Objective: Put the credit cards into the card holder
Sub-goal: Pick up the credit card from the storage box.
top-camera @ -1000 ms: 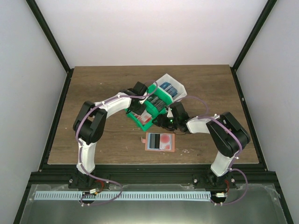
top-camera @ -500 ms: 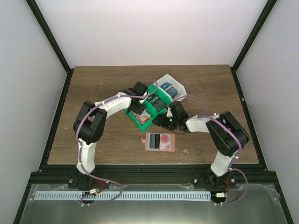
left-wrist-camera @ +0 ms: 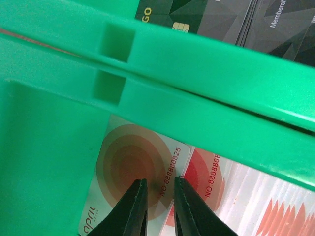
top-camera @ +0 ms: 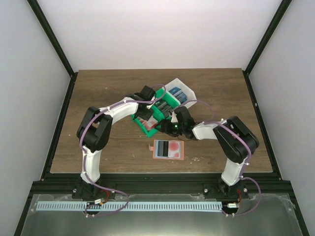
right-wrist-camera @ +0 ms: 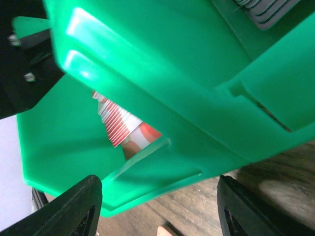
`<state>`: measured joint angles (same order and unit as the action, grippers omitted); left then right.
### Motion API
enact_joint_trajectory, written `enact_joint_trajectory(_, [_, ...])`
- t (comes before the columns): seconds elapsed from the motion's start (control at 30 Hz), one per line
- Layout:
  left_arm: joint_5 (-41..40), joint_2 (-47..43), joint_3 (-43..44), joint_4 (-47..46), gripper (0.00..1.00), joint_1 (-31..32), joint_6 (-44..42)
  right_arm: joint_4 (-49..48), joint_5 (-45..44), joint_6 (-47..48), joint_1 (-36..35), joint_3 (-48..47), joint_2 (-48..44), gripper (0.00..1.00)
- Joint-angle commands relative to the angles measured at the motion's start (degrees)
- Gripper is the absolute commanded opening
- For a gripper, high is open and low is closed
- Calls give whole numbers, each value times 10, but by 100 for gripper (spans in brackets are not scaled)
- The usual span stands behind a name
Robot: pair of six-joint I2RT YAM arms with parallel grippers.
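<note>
The card holder point(top-camera: 168, 149) lies open on the table near the front, salmon-edged, with cards showing in it. Red-and-white credit cards point(left-wrist-camera: 129, 164) lean inside the near green bin point(top-camera: 147, 125). My left gripper point(left-wrist-camera: 158, 196) is down in that bin, its two fingertips only a narrow gap apart and pointing at the face of the front card, with nothing between them. My right gripper point(right-wrist-camera: 162, 206) is wide open, its fingers on either side of the green bin's point(right-wrist-camera: 162, 162) lower corner. Dark credit cards point(left-wrist-camera: 231, 19) fill the neighbouring compartment.
A second green bin point(top-camera: 167, 105) with dark cards sits behind the first. A white bin point(top-camera: 179, 92) with blue cards stands further back. Both arms crowd the bins at the table's middle. Bare wood surrounds the card holder.
My right arm has shifted slightly left, closer to the green bin. My left arm stays in the bin.
</note>
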<state>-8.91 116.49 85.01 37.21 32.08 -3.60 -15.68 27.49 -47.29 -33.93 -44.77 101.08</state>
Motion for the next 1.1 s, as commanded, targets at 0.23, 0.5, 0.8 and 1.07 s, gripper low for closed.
enact_joint_trajectory(0.23, [-41,-29,2,-21,16,-6,-2,74,-128,-61,-37,-53,44,61])
enact_joint_trajectory(0.5, [-88,-35,-9,-37,15,-6,-6,103,-171,-76,-37,-52,48,59])
enact_joint_trajectory(0.8, [-131,-30,-26,-55,15,-5,-19,101,-169,-73,-38,-51,49,59])
enact_joint_trajectory(1.07, [-145,-21,-34,-60,16,-6,-31,98,-161,-70,-38,-50,53,59])
